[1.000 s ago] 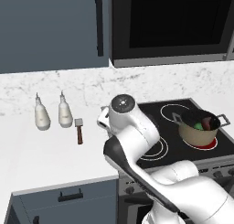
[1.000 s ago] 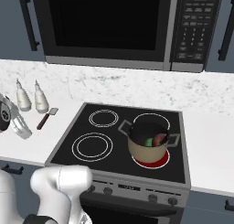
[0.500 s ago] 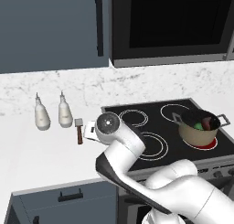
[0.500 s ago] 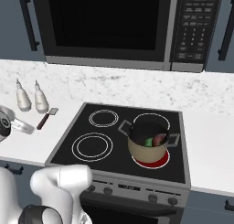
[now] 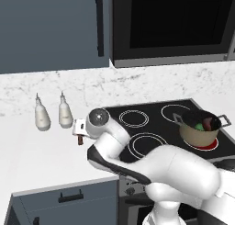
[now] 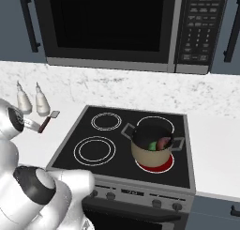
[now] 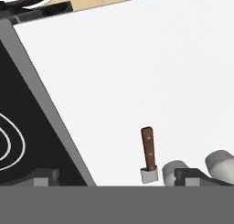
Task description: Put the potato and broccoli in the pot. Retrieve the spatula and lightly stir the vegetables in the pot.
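- Gripper [image 7: 114, 177] is standing wide open with nothing between its two dark finger tips, which are rising at the lower left and lower right of the hand view.
- We are seeing the spatula [image 7: 147, 155] lying flat on the white counter [image 7: 137, 72] between those tips, nearer the right one, apart from both; its reddish-brown handle is pointing up the hand view and its square silver blade is sitting at the bottom.
- We are noting two white bottles [image 7: 196, 168] just beside the blade in the hand view; whether the nearer one is touching the blade we cannot tell, since the right finger tip is covering part of them.
- From the right base view, the spatula [image 6: 48, 121] is lying on the counter just left of the cooktop [image 6: 112, 151], in front of the bottles [image 6: 33, 98].
- From the left base view, the arm's wrist is hovering over the spatula [image 5: 80, 133] and hiding most of it.
- We are finding the pot [image 5: 199, 132] sitting on the front right burner, which is glowing red.
- Inside the pot [image 6: 140, 151], the broccoli [image 6: 152, 145] and the potato [image 6: 164, 142] are resting side by side, apparently touching.
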